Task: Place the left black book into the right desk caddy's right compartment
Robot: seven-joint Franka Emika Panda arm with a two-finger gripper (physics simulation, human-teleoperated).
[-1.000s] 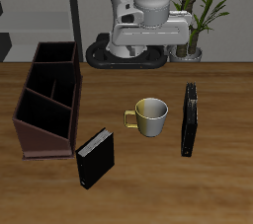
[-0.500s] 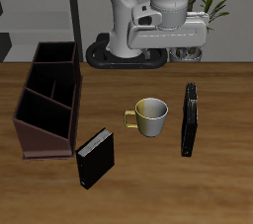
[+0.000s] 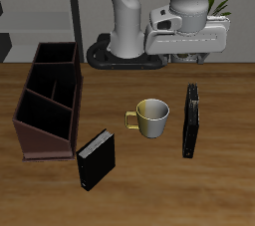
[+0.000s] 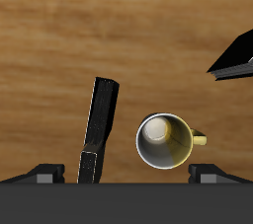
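The left black book [image 3: 190, 120] is a slim, plain black slab standing on its edge on the table beside the mug; it also shows in the wrist view [image 4: 99, 129]. The right desk caddy [image 3: 50, 101] is a dark reddish-brown open box with inner dividers, standing on the far side of the mug from this book. My gripper [image 3: 185, 59] hangs high above the table, farther back than the book's far end. In the wrist view the gripper [image 4: 126, 177] has its fingertips [image 4: 44, 174] spread wide, with nothing between them.
A cream mug [image 3: 151, 117] stands mid-table between book and caddy, also in the wrist view [image 4: 165, 141]. A shorter black book with greyish page edges [image 3: 96, 160] lies near the table's front edge by the caddy. A potted plant [image 3: 204, 16] stands behind the table.
My arm has swung sideways from above the mug's far side to above the slim black book's far end. Nothing on the table has moved.
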